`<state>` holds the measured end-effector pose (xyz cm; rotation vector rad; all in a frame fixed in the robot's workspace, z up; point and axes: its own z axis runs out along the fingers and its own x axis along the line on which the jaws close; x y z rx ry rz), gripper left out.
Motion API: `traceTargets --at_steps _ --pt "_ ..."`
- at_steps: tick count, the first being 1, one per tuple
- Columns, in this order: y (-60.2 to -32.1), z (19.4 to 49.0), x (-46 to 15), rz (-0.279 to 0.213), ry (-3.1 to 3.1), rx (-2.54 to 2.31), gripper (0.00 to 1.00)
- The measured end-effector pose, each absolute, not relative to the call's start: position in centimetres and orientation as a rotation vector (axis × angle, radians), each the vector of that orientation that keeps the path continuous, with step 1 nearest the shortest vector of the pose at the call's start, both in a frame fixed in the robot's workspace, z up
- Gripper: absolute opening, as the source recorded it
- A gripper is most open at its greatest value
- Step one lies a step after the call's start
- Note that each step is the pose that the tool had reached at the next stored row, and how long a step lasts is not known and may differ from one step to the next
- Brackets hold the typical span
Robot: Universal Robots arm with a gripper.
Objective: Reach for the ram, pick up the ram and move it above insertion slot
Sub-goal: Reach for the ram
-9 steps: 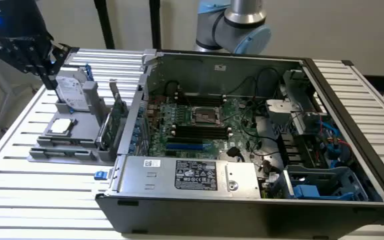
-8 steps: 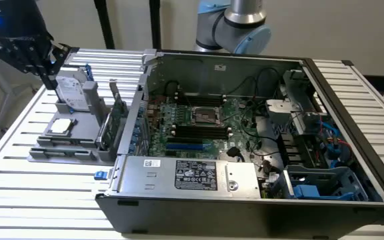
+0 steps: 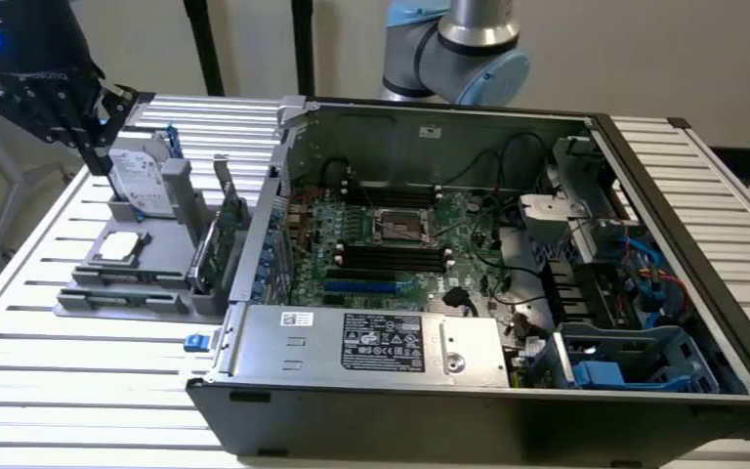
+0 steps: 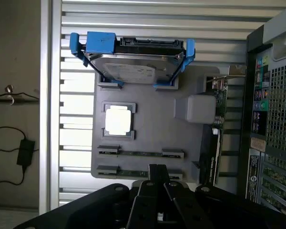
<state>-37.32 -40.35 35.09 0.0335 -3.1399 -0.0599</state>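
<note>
The counter (image 3: 62, 371) is ribbed, bright metal. A matt grey plastic tray (image 3: 128, 298) at the exterior view's left carries a glossy metal hard drive (image 4: 133, 69) in blue plastic brackets (image 4: 101, 44).

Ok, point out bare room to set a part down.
Bare slatted table lies nearer the camera than the grey holder, at the exterior view's left of the computer case; another strip flanks the case's right. The holder and case interior are crowded.

Slatted table (image 3: 50, 391) carries grey fixture (image 3: 114, 298) and open computer case (image 3: 479, 430).
</note>
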Motion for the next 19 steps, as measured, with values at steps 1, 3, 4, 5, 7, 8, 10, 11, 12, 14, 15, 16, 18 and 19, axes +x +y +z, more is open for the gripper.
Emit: traceTargets --at_steps 1,3,4,5,7,8,10,11,12,14,15,16,18,19 --pt "-40.3 35.1 -37.3 -0.06 -3.14 0.034 0.11" --pt "-40.3 35.1 -37.3 -0.06 -3.14 0.034 0.11" --pt "-40.3 35.1 -37.3 -0.06 -3.14 0.034 0.11" --pt "-40.4 35.1 -37.3 -0.06 -3.14 0.034 0.11" --pt "-40.7 35.1 -37.3 -0.06 -3.14 0.034 0.11" --pt "-41.0 35.1 -37.3 -0.06 -3.14 0.034 0.11" --pt "-41.9 35.1 -37.3 -0.06 -3.14 0.034 0.11" --pt "-42.4 35.1 -37.3 -0.06 -3.14 0.034 0.11" --pt "-42.8 35.1 -37.3 -0.06 -3.14 0.034 0.11" --pt "-43.7 35.0 -37.3 -0.06 -3.14 0.034 0.11" --pt "-44.1 35.0 -37.3 -0.06 -3.14 0.034 0.11" --pt "-44.4 35.0 -37.3 -0.06 -3.14 0.034 0.11" --pt "-44.5 35.0 -37.3 -0.06 -3.139 0.051 0.11" --pt "-44.5 35.0 -37.3 -0.06 -3.138 0.076 0.11"
